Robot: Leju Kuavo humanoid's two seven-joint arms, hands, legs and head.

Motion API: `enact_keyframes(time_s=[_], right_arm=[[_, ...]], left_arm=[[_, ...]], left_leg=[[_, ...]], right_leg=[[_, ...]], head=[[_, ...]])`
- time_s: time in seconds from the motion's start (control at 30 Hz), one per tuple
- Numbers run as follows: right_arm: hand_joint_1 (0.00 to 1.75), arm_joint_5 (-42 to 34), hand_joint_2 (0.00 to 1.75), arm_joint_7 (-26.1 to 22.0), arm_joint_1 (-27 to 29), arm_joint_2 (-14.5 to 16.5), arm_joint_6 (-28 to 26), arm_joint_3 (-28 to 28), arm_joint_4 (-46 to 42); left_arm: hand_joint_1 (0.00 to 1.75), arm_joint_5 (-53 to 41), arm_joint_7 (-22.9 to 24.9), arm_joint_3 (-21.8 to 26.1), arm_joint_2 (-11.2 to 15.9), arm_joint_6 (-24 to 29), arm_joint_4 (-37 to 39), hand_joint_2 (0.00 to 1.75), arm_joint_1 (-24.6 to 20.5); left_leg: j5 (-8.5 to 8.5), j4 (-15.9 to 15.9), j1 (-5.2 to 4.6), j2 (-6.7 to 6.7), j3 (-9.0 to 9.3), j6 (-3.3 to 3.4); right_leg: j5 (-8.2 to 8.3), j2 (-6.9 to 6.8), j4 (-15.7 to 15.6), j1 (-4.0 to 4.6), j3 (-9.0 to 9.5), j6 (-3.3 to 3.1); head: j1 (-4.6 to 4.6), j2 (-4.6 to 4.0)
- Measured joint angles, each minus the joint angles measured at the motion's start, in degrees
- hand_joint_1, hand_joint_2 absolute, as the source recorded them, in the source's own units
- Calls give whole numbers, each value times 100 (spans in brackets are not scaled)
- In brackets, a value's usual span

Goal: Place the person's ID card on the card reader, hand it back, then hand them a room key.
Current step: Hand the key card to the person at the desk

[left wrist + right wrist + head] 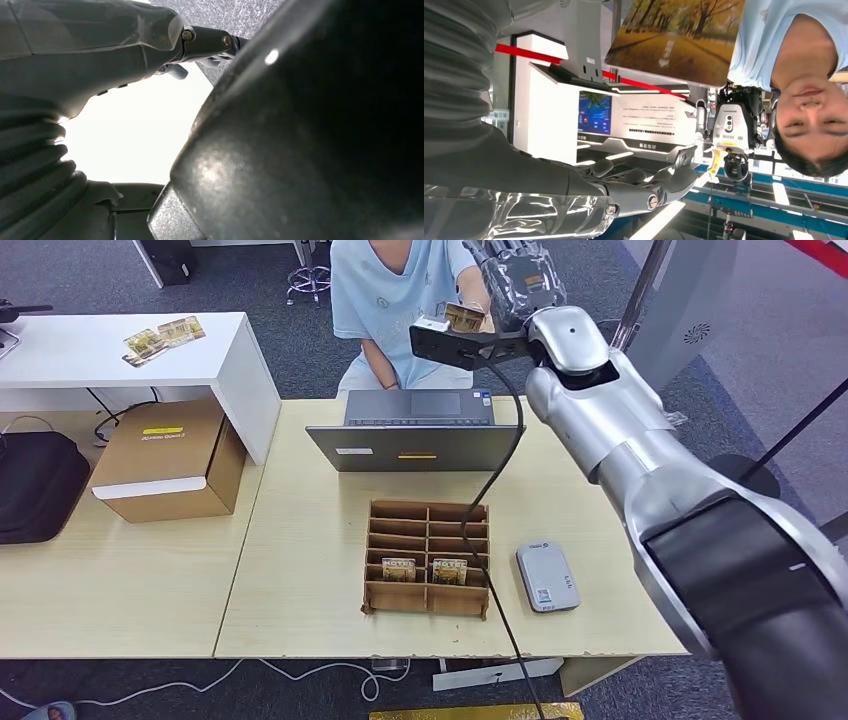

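My right arm reaches over the laptop toward the person (pixel 385 290) in a light blue shirt. A card (pixel 465 316) printed with autumn trees sits between my right hand (pixel 520 282) and the person's raised hand. The card (pixel 679 35) is close in the right wrist view. There my fingers (pixel 659 182) lie stretched out, apart from it. The grey card reader (pixel 547 578) lies on the table with nothing on it. Two hotel cards (pixel 398 569) (pixel 449 571) stand in the front row of the brown divided box (pixel 428 530). My left hand (pixel 200 42) hangs low, its fingers mostly hidden.
A grey laptop (pixel 415 430) stands at the table's far edge, between the box and the person. A cardboard carton (pixel 170 460) and a black bag (pixel 40 485) sit at the left. More cards (pixel 165 337) lie on the white desk. A black cable (pixel 495 500) crosses the box.
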Motion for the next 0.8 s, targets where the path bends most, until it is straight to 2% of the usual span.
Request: enact_keyframes(time_s=[0.27, 0.43, 0.6, 0.7, 0.8], right_arm=[[0, -51, 175, -233, 0, -246, -164, -181, -30], [0, -639, 175, -984, 264, -565, -1021, -575, -326], [0, -1378, 175, -1652, 1303, -1081, -1763, -1186, -1246], [0, -1893, 175, -1852, 2264, -1458, -1833, -1619, -2265], [0, -2720, 175, -2102, 3262, -1787, -1680, -2127, -3371]], left_arm=[[0, 93, -32, 0, 7, 27, 0, 175, 22], [0, 216, -149, 0, 20, 66, 0, 175, 66], [0, 209, -237, 0, 32, 54, 0, 175, 91], [0, 196, -273, 0, 36, 43, 0, 175, 99], [0, 211, -308, 0, 40, 45, 0, 175, 111]], left_leg=[[0, 0, 0, 1, 0, 0], [0, 1, 0, 0, 1, 1], [-3, 2, 1, -12, 1, 3], [-6, 3, 2, -19, -1, 8], [-12, 2, 1, -20, -6, 15]], right_leg=[[1, 0, -1, 0, 0, 0], [2, -2, -4, 0, 1, 0], [1, -16, -10, 2, 9, 1], [1, -25, -15, 2, 11, 2], [-2, -26, -16, 2, 11, 6]], head=[[1, 0], [0, 0], [0, 0], [1, 0], [1, 0]])
